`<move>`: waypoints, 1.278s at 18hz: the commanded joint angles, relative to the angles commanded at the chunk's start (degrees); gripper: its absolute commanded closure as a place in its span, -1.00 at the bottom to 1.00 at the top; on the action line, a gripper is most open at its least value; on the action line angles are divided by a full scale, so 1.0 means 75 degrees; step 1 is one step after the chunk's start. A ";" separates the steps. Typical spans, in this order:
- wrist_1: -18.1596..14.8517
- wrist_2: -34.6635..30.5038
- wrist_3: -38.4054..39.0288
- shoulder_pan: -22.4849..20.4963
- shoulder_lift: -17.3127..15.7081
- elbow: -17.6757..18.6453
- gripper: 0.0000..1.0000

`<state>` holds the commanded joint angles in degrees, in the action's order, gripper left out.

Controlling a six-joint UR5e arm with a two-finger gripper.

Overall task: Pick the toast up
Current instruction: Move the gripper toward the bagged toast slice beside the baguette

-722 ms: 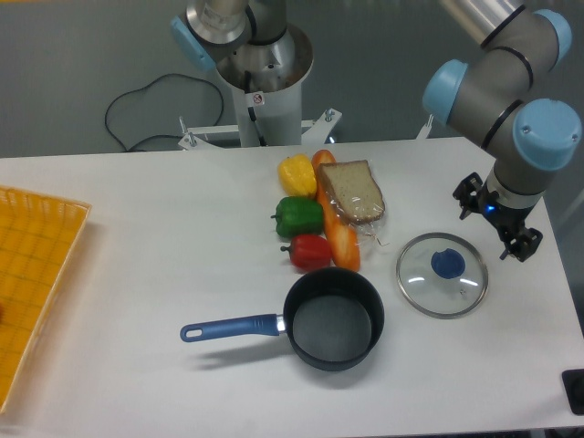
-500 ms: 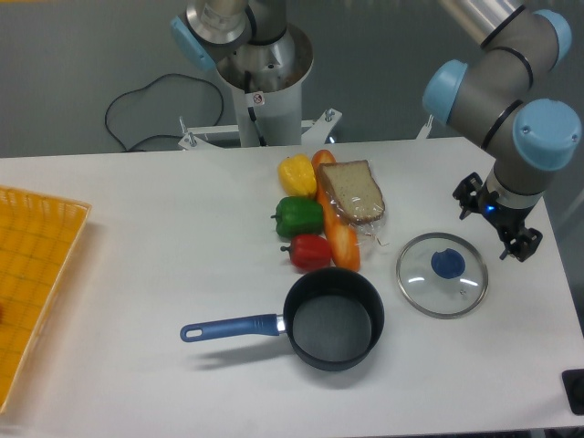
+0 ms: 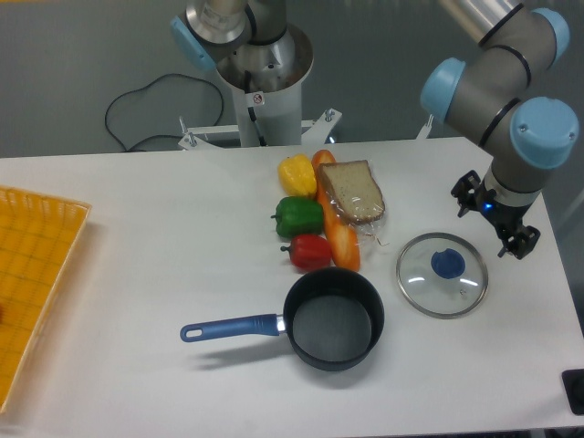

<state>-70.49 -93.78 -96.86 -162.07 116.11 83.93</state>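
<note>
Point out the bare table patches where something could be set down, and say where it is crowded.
Bare: the wide stretch between the yellow tray and the peppers, and the front edge below the pot. Crowded: the toast, loaf, peppers, pot and glass lid sit close together.

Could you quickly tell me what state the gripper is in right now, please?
Gripper: open and empty, off to the right of the toast, beside the glass lid.

The toast (image 3: 351,192) is a flat brown slice with a darker crust and rounded top, lying face-up, its rounded end pointing toward five o'clock. It sits at about one o'clock from the table's middle.
</note>
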 joint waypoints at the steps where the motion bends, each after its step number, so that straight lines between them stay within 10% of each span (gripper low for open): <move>1: 0.0000 0.0012 0.0117 -0.0011 -0.0047 0.0117 -1.00; 23: 0.0785 0.0667 0.1945 -0.0023 -0.0516 0.1993 -1.00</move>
<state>-64.60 -88.78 -82.28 -162.25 112.24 98.88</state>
